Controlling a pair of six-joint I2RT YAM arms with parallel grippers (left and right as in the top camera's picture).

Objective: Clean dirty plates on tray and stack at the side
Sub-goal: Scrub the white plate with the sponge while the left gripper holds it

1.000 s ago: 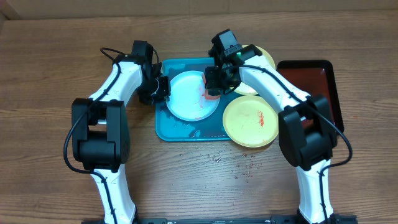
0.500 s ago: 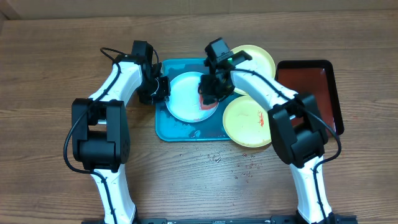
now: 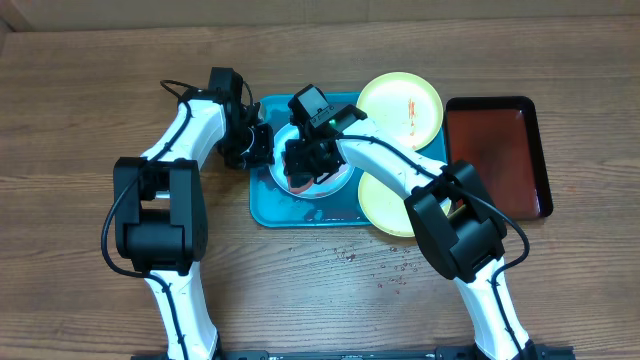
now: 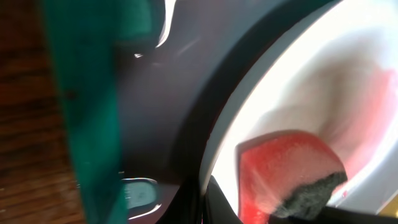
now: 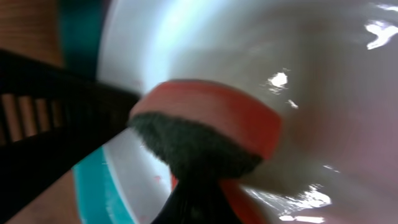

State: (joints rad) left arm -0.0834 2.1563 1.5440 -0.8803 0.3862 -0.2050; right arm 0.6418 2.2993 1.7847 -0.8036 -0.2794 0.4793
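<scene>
Three plates (image 3: 400,105), two trays (image 3: 272,210), seemingly one sponge (image 5: 211,118).

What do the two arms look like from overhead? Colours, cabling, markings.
Matching pair: left arm and right arm have white rounded links between bulky black joint housings, with black wrist ends. A thin black cable loops off the left arm. Small green light on the right wrist. No readable markings.

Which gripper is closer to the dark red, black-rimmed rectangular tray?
Right. The right gripper holds a red sponge on the round white plate, left of the dark red tray; the left gripper is further left.
</scene>
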